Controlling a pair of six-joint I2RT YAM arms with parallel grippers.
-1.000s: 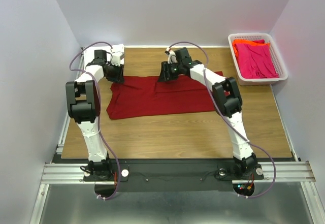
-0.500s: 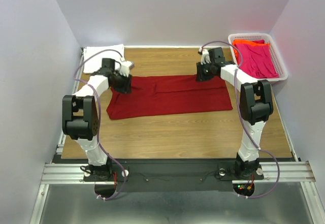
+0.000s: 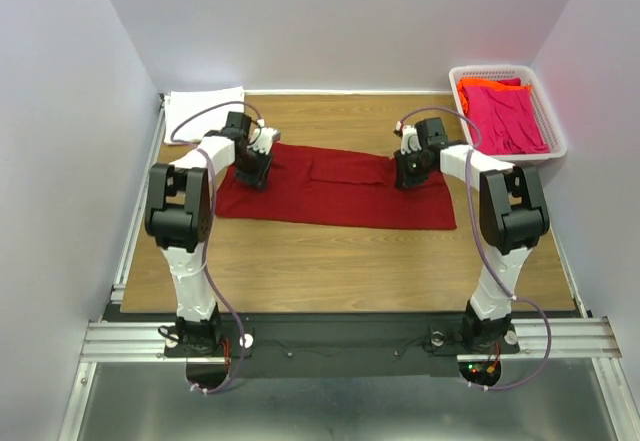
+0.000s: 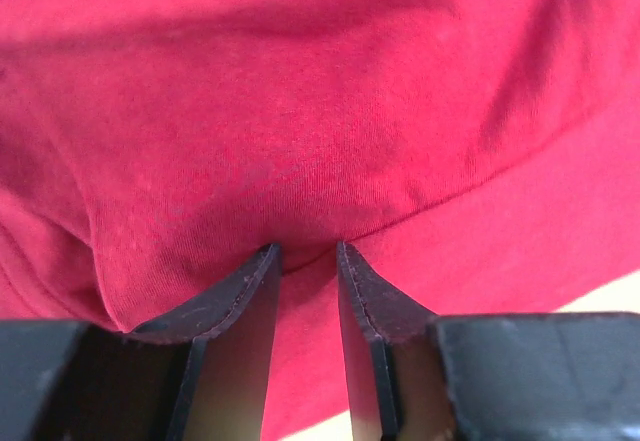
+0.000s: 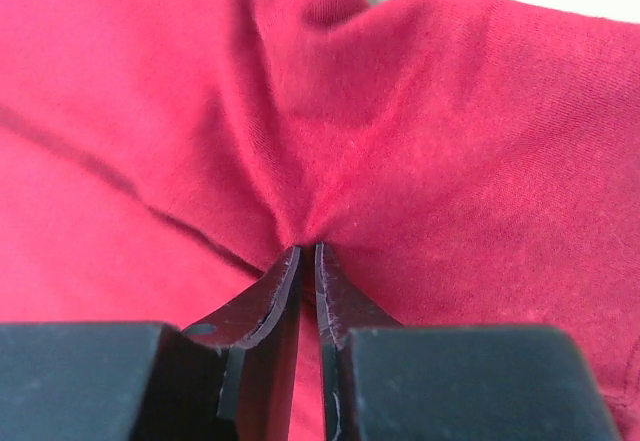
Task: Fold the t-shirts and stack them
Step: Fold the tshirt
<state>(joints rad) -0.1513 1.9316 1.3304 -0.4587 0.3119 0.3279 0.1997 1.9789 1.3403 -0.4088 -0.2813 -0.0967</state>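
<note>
Left gripper (image 4: 305, 253) part open, right gripper (image 5: 308, 251) clamped on large dark red cloth t-shirt (image 3: 340, 186); best lift together, edge taut.

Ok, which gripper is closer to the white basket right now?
Right. The right gripper pinches the dark red shirt at its end nearest the basket; the left gripper is part open at the opposite end, farther away.
</note>
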